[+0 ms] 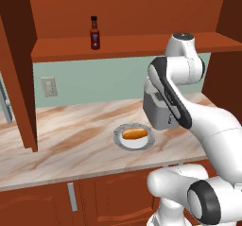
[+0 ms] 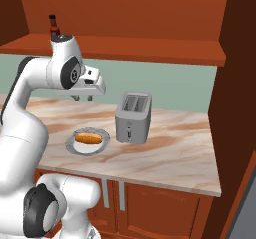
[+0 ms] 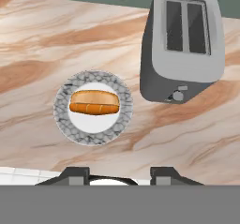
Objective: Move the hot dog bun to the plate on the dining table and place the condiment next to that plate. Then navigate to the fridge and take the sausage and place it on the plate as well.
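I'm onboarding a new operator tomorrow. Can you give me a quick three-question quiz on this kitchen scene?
1. True or false: the hot dog bun lies on a small plate with a marbled grey rim.
2. Where does the condiment stand? A) beside the toaster B) on the wooden shelf above the counter C) on the small plate
3. Fill in: the hand hangs above the counter, holding ____.

Key: 1 true; 2 B; 3 nothing.
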You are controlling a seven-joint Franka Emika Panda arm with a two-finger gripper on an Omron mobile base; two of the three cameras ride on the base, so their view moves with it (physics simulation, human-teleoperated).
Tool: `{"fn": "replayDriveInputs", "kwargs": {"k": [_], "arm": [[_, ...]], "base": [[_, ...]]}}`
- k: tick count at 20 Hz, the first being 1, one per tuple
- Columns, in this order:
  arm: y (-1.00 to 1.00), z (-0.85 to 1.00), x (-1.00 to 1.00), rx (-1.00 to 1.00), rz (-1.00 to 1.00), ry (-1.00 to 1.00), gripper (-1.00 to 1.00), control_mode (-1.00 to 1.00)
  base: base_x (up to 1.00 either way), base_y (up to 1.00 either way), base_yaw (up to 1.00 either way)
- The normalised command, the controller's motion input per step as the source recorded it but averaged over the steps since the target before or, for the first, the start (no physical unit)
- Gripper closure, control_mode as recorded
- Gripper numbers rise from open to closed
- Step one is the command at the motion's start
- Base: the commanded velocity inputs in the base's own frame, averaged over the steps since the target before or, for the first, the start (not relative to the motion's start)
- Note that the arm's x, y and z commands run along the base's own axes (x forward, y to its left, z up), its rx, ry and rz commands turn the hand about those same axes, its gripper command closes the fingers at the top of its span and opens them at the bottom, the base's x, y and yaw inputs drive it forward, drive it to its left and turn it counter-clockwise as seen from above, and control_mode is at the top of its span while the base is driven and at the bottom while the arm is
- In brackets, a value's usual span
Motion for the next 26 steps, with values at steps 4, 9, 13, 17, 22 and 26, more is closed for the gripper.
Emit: {"fn": "replayDriveInputs", "kwargs": {"k": [4, 9, 13, 17, 22, 26], "arm": [[0.13, -0.12, -0.37, -0.03, 0.00, 0.00, -1.00, -1.00], [0.64, -0.38, -0.40, -0.19, 0.18, 0.00, -1.00, -1.00], [0.56, -0.74, -0.01, -0.21, 0.36, 0.02, -1.00, -1.00], [0.38, -0.83, 0.31, -0.15, 0.37, 0.07, -1.00, -1.00], [0.02, -0.56, 0.56, -0.05, 0.32, 0.04, -1.00, -1.00], [0.00, -0.44, 0.69, 0.00, 0.25, 0.05, -1.00, -1.00]], "base": [[0.00, 0.00, 0.00], [0.00, 0.00, 0.00], [0.00, 0.00, 0.00], [0.00, 0.00, 0.00], [0.00, 0.00, 0.00], [0.00, 0.00, 0.00]]}}
